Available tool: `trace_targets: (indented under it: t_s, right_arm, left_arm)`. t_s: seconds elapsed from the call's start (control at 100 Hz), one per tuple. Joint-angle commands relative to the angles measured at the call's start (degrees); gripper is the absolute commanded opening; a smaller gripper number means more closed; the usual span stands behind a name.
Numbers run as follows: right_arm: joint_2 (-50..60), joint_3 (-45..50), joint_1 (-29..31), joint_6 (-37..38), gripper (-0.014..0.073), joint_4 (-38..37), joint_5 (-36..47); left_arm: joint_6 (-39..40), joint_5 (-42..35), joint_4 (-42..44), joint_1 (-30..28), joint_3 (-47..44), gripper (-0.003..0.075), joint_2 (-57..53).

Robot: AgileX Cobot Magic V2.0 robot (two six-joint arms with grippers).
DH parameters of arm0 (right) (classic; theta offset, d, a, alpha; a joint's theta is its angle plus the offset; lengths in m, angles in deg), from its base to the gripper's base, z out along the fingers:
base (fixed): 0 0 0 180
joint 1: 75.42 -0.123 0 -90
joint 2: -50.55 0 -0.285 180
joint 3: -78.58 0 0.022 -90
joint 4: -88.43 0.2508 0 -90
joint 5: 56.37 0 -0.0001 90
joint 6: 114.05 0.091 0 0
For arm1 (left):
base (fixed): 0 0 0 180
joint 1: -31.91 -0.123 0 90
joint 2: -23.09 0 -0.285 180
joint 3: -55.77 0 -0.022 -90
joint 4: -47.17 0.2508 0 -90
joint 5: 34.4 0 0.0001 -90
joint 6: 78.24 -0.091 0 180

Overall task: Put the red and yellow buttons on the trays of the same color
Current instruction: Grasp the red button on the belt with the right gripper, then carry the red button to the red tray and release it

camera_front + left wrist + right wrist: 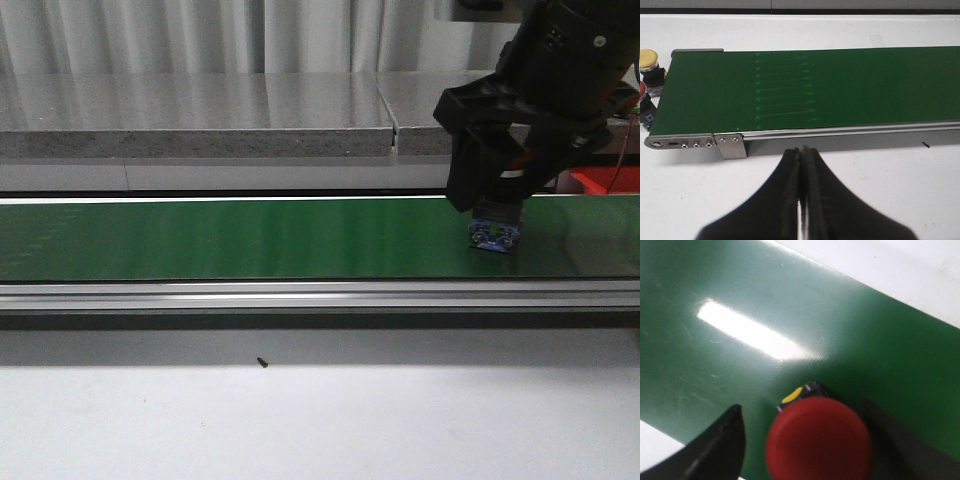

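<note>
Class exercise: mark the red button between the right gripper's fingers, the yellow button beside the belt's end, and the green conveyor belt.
red button [818, 440]: right wrist view, middle of its red cap.
yellow button [648, 58]: left wrist view, top of its yellow cap.
green conveyor belt [240, 238]: front view, bare belt surface.

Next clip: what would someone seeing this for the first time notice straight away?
The right gripper is down on the right end of the green conveyor belt, its open fingers either side of a red button standing on the belt. The left gripper is shut and hangs over the white table beside the belt. A yellow button and another red button sit past the belt's end.
</note>
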Motion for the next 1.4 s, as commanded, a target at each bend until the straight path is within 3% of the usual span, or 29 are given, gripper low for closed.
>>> trace_targets:
  t_s: [0.0, 0.06, 0.18, 0.34, 0.77, 1.09, 1.39]
  right_arm:
    - [2.2, -1.9, -0.2, -0.7, 0.0349, 0.0, 2.7]
    - [2.2, -1.9, -0.1, -0.5, 0.0305, 0.0, 2.7]
    - [2.4, -1.9, -0.1, 0.1, 0.0302, -0.6, 2.7]
    - [4.3, -1.9, 1.9, 7.1, 0.0302, -3.0, 2.6]
    - [9.6, -2.0, 17.8, 9.0, 0.0299, -4.4, 0.7]
    - [8.5, -2.6, 33.3, 9.5, 0.0298, 2.3, 2.4]
    - [1.8, -9.1, 35.9, 9.5, 0.0298, 2.9, 0.9]
  left_arm:
    - [0.5, -3.8, -0.5, 0.4, 1.4, -0.0019, 0.3]
    - [0.5, -3.8, -0.5, 0.4, 1.4, -0.0019, 0.3]
    - [0.5, -3.8, -0.5, 0.4, 1.4, -0.0019, 0.3]
    - [0.5, -3.8, -0.5, 0.4, 1.4, -0.0019, 0.3]
    - [0.5, -3.8, -0.5, 0.4, 1.4, -0.0019, 0.3]
    - [0.5, -3.8, -0.5, 0.4, 1.4, -0.0019, 0.3]
    - [0.5, -3.8, -0.5, 0.4, 1.4, -0.0019, 0.3]
